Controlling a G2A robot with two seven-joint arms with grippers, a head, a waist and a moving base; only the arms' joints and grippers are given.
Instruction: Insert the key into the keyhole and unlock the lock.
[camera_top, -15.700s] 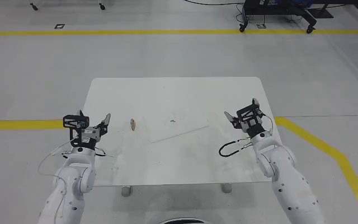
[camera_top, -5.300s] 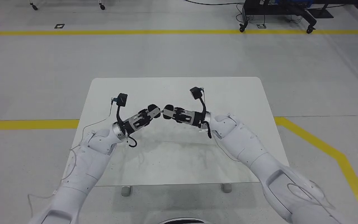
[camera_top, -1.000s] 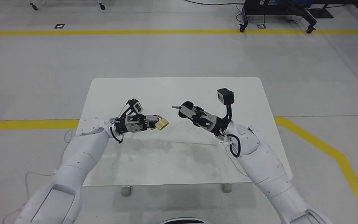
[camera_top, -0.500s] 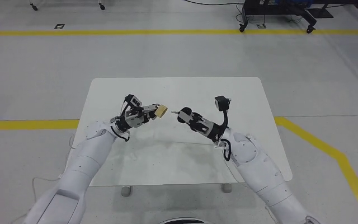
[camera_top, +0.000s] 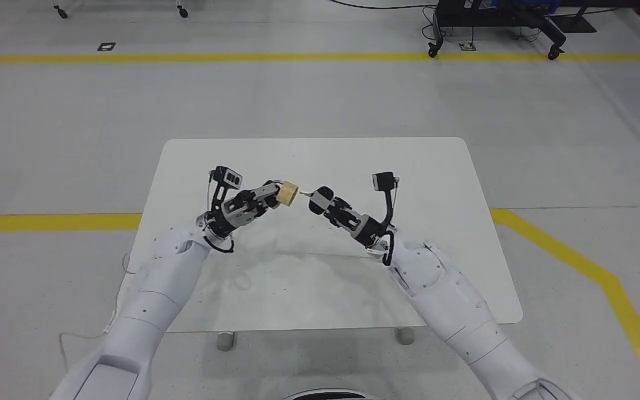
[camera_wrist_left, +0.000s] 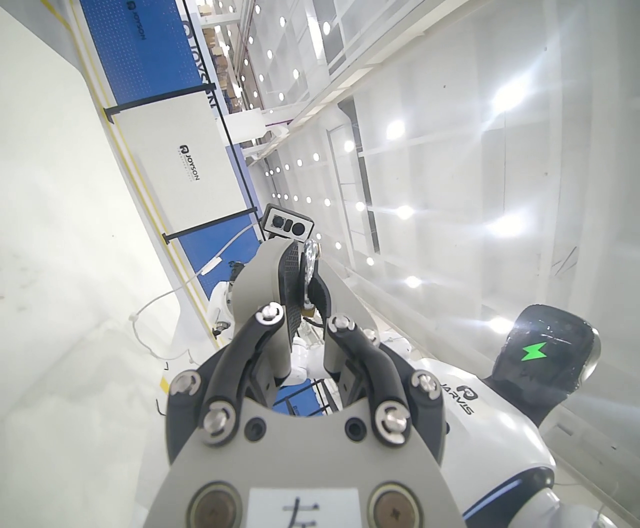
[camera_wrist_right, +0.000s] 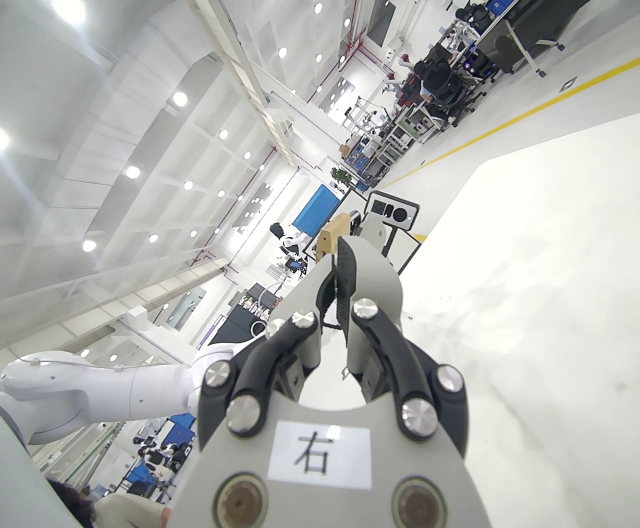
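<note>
— Where is the lock?

— Off the desk (camera_top: 430, 170), in the air above its middle. The left gripper (camera_top: 272, 194) has its jaws pinched on the brass lock (camera_top: 288, 190), which sticks out past the tips toward the other arm.

— And the key?

— From above, the key (camera_top: 306, 192) is a thin pale sliver in the right gripper (camera_top: 318, 197), with the jaws pressed on it. Its tip is just beside the lock. Whether it touches the lock or has entered the keyhole, I cannot tell.

— Do the wrist views add anything?

— The right wrist view looks along its own gripper (camera_wrist_right: 336, 260), jaws nearly together. The lock (camera_wrist_right: 331, 236) is a brass block right beyond the tips, with the left arm's wrist camera (camera_wrist_right: 392, 212) behind it. The key is hidden between the pads there. The left wrist view has its gripper (camera_wrist_left: 304, 265) closed on something narrow. There is a bit of silvery metal (camera_wrist_left: 310, 252) at the tips, and I cannot tell whether that is lock or key.
</note>
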